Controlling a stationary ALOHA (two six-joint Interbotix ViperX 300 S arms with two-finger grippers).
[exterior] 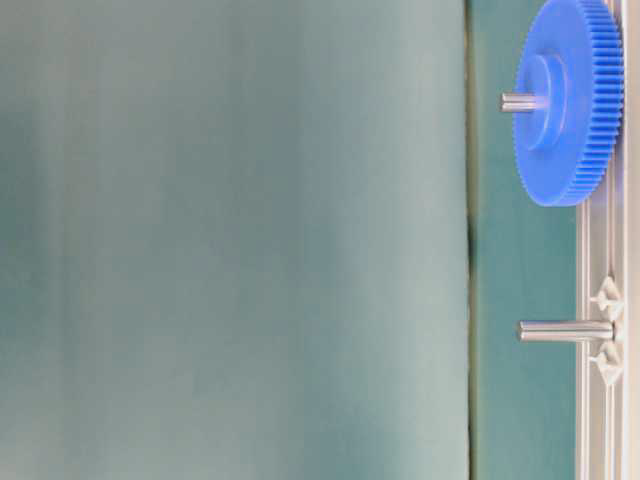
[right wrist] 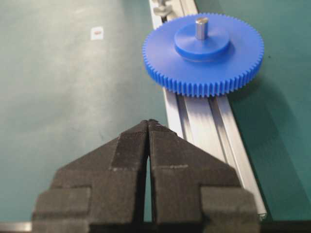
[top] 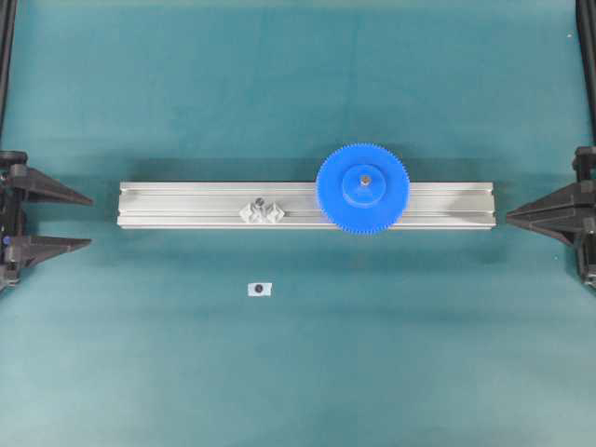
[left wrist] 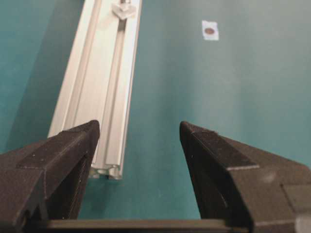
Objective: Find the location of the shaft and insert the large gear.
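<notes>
The large gear (top: 362, 189), a bright blue toothed disc, lies flat on the aluminium rail (top: 186, 205), right of its middle. A metal pin (right wrist: 200, 26) sticks up through its hub. The shaft (top: 259, 201), a thin upright peg with two small clear brackets at its base, stands bare on the rail to the left of the gear; it also shows in the table-level view (exterior: 565, 331). My left gripper (top: 90, 222) hovers open and empty at the rail's left end (left wrist: 139, 125). My right gripper (top: 508, 220) is shut on nothing off the right end (right wrist: 148, 121).
A tiny white square tag with a dark dot (top: 260, 289) lies on the teal mat in front of the rail. Black frame posts stand at the far left and right corners.
</notes>
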